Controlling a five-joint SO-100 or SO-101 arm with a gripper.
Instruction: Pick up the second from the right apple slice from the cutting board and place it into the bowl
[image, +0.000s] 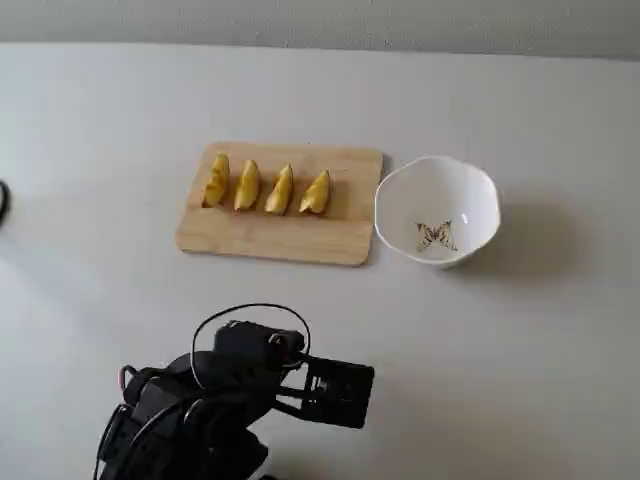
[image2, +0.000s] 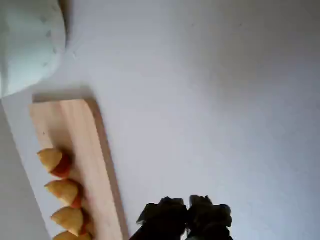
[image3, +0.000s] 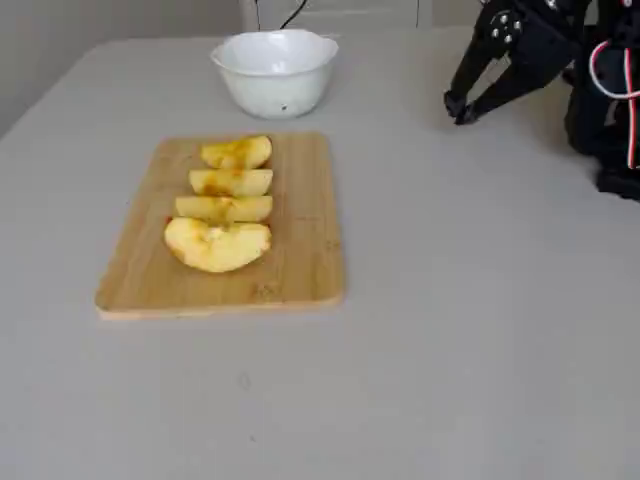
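Soft, even daylight fills all three views, without glare. In a fixed view the bowl (image: 437, 208) throws a faint shadow to its right. The wrist view looks bluish and soft, and the gripper (image2: 187, 216) at the lower edge is dark and blurred.

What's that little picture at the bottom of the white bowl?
A small dark butterfly drawing on the bowl's inner bottom, clearest in a fixed view from above.

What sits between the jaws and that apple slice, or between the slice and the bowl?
Nothing blocks the gripper: bare table lies between it and the cutting board. Between the apple slice and the bowl lies one more slice, low on the board.
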